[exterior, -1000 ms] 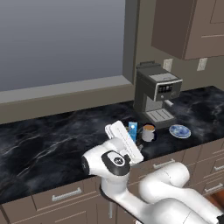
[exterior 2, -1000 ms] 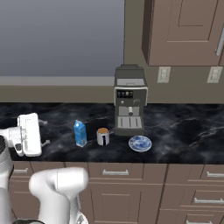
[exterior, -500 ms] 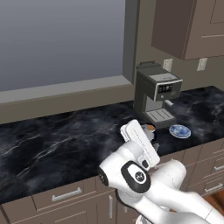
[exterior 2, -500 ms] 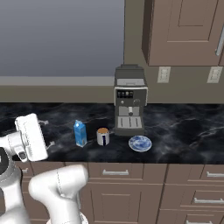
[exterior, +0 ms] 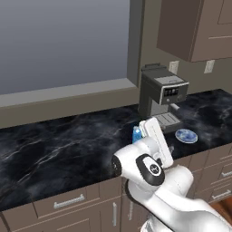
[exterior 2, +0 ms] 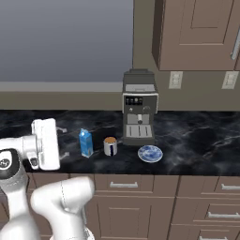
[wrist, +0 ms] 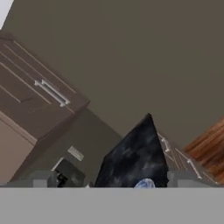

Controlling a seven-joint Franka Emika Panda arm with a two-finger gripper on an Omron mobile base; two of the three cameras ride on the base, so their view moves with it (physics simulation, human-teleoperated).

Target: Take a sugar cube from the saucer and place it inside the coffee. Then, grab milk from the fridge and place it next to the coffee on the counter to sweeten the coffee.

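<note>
- Since a second ago the arm has swung sideways, the white hand moving across the counter (exterior 2: pixel 197 140) toward the carton and mug, while carton, mug and plate have stayed put.
- Closest in, the gripper (wrist: pixel 112 181) points to the right along the worktop; its grey fingertips (wrist: pixel 43 178) stand wide apart with nothing between them.
- From the left, the bent white forearm covers the mug and most of the milk (exterior: pixel 136 134), leaving just a blue sliver.
- Beyond the hand, from the right, the milk (exterior 2: pixel 85 142) stands upright, a blue gable-top carton; any print on it is too small to read.
- Just past it sits the coffee (exterior 2: pixel 110 146), a small white mug with a brown top, near the carton but not touching.
- Further on lies the saucer (exterior 2: pixel 150 153), round, shallow, blue-patterned; whether a sugar cube lies on it cannot be made out.
- Behind them stands the boxy grey coffee machine (exterior 2: pixel 139 110); its panel markings are illegible.
- Black marble with white veins tops brown cabinets.
</note>
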